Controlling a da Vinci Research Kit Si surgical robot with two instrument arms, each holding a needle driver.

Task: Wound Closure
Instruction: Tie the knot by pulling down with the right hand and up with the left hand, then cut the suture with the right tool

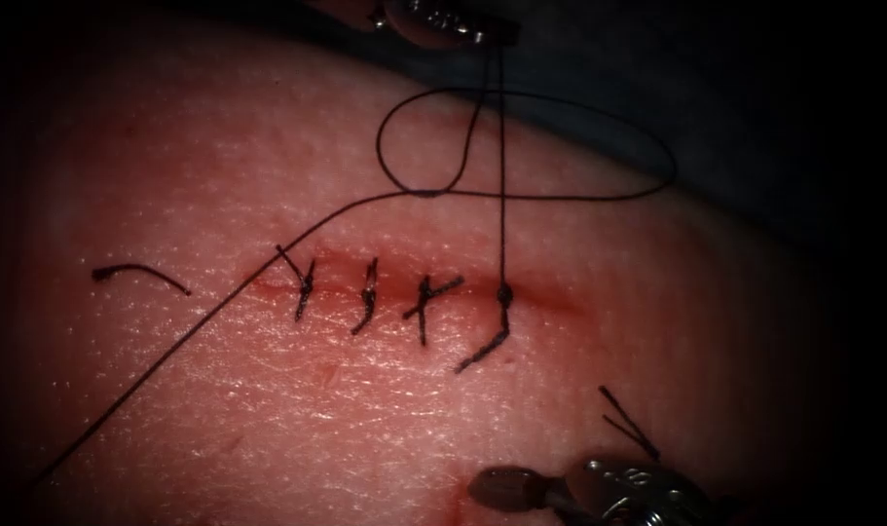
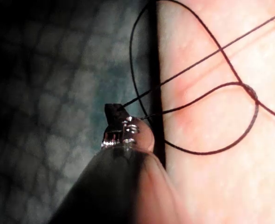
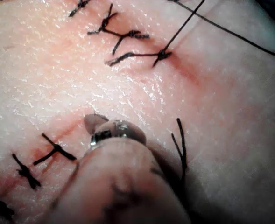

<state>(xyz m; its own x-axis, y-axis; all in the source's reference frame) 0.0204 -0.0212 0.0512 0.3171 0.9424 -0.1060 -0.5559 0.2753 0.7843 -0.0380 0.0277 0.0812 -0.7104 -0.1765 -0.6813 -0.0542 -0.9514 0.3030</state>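
The cut (image 1: 550, 295) runs across the tissue (image 1: 657, 321), with several knotted stitches (image 1: 424, 304) along it. From the rightmost knot (image 1: 504, 292) the thread (image 1: 501, 175) rises straight to my left tool (image 1: 484, 39) at the tissue's far edge, which is shut on it (image 2: 113, 111). A wide loop of thread (image 1: 560, 195) lies above the cut, and a long strand (image 1: 170, 351) trails down to the left. My right tool (image 1: 492, 484) rests low, right of the stitches, its jaws shut on nothing (image 3: 94, 122). No needle is in the tissue.
A short cut end of thread (image 1: 139, 277) lies on the tissue left of the cut. Two short thread ends (image 1: 626, 425) stick up beside my right tool. Beyond the tissue's far edge lies dark blue-grey cloth (image 1: 755, 117). An older stitched row (image 3: 53, 151) lies near my right tool.
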